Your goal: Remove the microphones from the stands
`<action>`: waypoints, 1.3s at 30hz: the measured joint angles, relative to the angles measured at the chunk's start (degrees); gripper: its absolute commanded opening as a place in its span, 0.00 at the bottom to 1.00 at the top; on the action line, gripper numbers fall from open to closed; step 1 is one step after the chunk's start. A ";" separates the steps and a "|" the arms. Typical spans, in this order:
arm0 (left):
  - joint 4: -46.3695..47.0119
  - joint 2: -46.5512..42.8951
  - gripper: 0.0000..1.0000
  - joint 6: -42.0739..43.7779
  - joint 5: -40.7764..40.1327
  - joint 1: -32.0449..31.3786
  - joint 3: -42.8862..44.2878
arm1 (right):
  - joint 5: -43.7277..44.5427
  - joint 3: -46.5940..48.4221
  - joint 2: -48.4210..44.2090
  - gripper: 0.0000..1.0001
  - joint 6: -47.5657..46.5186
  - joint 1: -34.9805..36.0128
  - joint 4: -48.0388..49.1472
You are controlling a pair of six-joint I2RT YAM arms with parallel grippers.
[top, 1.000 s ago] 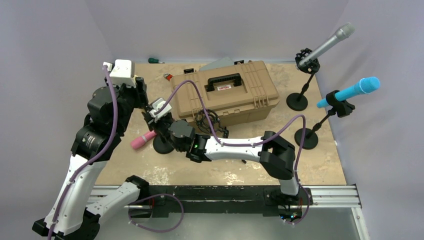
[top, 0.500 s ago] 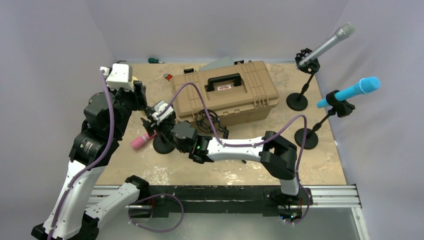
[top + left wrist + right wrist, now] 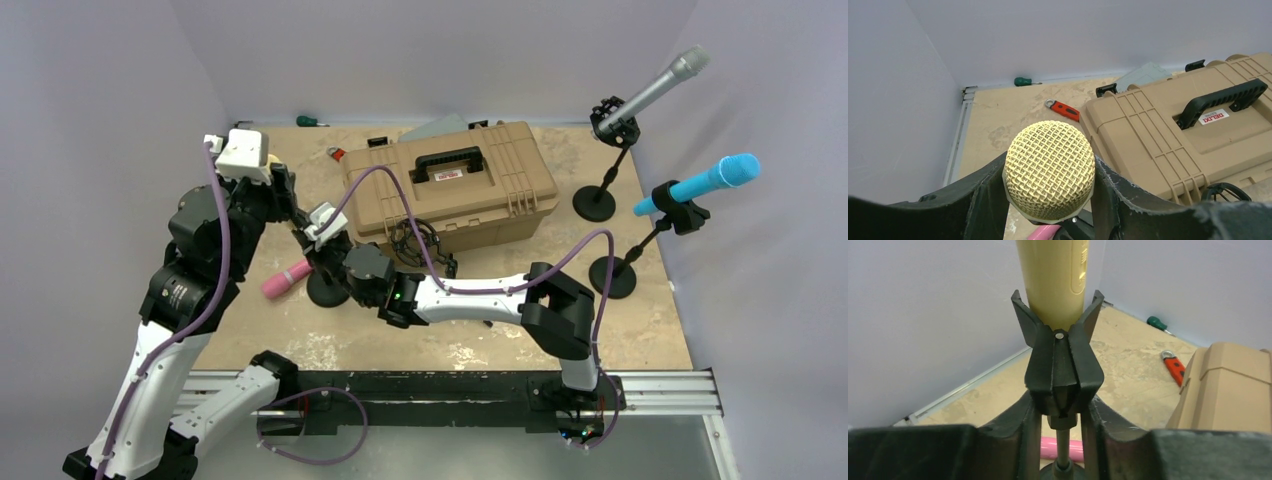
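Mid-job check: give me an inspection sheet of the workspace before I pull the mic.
Surface: tan table, worn in patches.
Job's things: yellow mic seated in the clip of the near-left stand.
Clutter: case; pink mic lying by the stand; grey mic and blue mic on their own stands; screwdriver; red tool; shock mount.
Grippers: left gripper shut on the yellow mic's head; right gripper closing at the clip's base.
Cables: purple cable along each arm; the right arm's loops over the case.
Surroundings: plain grey walls.
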 measured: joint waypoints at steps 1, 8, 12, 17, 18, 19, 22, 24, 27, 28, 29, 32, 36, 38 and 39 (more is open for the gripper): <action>-0.09 0.00 0.00 0.15 0.09 0.00 -0.02 | 0.13 0.02 0.00 0.00 -0.07 0.00 -0.33; 0.07 -0.09 0.00 0.98 -0.11 0.11 -0.15 | 0.90 0.28 0.00 0.00 -0.63 -0.13 -1.16; 0.07 0.09 0.00 0.94 -0.48 0.11 -0.11 | 0.85 0.31 0.00 0.00 -0.63 -0.13 -1.14; -0.09 0.70 0.00 0.98 -0.90 0.11 0.37 | -0.07 0.28 0.00 0.32 -0.66 -0.22 -1.14; -0.09 0.68 0.00 0.98 -0.96 0.11 0.37 | -0.42 0.26 0.00 0.45 -0.63 -0.31 -1.16; -0.09 0.63 0.00 1.03 -0.96 0.11 0.37 | -0.87 0.26 -0.02 0.53 -0.44 -0.44 -1.20; -0.20 0.26 0.00 0.96 -0.63 0.11 0.35 | -3.91 -0.09 -0.44 0.66 1.25 -1.31 -1.81; -0.48 -0.11 0.00 0.96 -0.22 0.11 0.28 | -6.82 -1.22 -1.49 0.68 1.70 -2.49 -1.97; -0.61 -0.70 0.00 0.92 0.04 0.09 0.11 | -10.84 -2.25 -3.26 0.67 2.10 -4.76 -1.97; -0.63 -0.79 0.00 0.92 0.24 0.09 0.07 | -11.85 -2.27 -3.48 0.66 2.27 -5.25 -1.95; -0.52 -0.83 0.00 0.92 0.44 0.07 0.02 | -12.87 -2.27 -3.63 0.64 2.34 -5.66 -1.99; -0.48 -0.70 0.00 0.92 0.61 0.07 0.00 | -15.93 -2.27 -3.65 0.59 2.14 -6.45 -1.99; -0.46 -0.70 0.00 0.92 0.98 0.07 0.00 | -18.23 -2.23 -3.65 0.47 1.77 -6.62 -2.08; -0.48 -0.70 0.00 0.92 1.18 0.07 0.00 | -18.56 -2.16 -3.65 0.39 1.66 -6.60 -2.29; -0.48 -0.68 0.00 0.90 1.31 0.07 -0.02 | -18.75 -2.14 -3.65 0.38 1.60 -6.56 -2.43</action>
